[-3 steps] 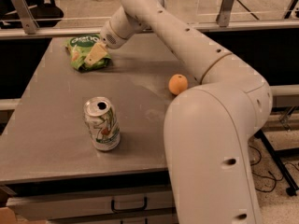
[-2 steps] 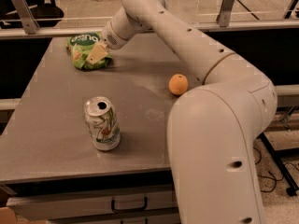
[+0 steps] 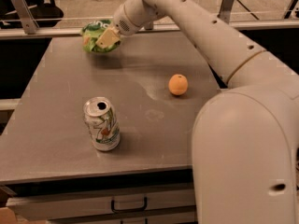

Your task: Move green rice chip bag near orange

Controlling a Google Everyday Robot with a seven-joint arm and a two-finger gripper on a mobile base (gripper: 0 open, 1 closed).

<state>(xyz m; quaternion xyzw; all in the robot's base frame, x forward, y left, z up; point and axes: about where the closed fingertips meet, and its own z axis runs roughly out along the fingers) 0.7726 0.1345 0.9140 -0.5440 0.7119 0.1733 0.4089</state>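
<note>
The green rice chip bag point(image 3: 92, 33) is crinkled and bright green and hangs just above the far left part of the grey table point(image 3: 56, 125). My gripper point(image 3: 107, 38) is shut on the bag's right side, with a pale finger point(image 3: 109, 38) across it. The arm reaches in from the upper right. The orange point(image 3: 178, 84) sits on the table to the right of the middle, well apart from the bag and nearer to me.
A silver-green soda can point(image 3: 102, 124) stands upright at the front left of the table. A drawer with a handle point(image 3: 128, 204) is below the table's front edge. My large white arm body point(image 3: 247, 153) fills the right side. A rail runs behind the table.
The bag was resting on the table with the gripper at it; now it is held up off the surface and has shifted slightly right.
</note>
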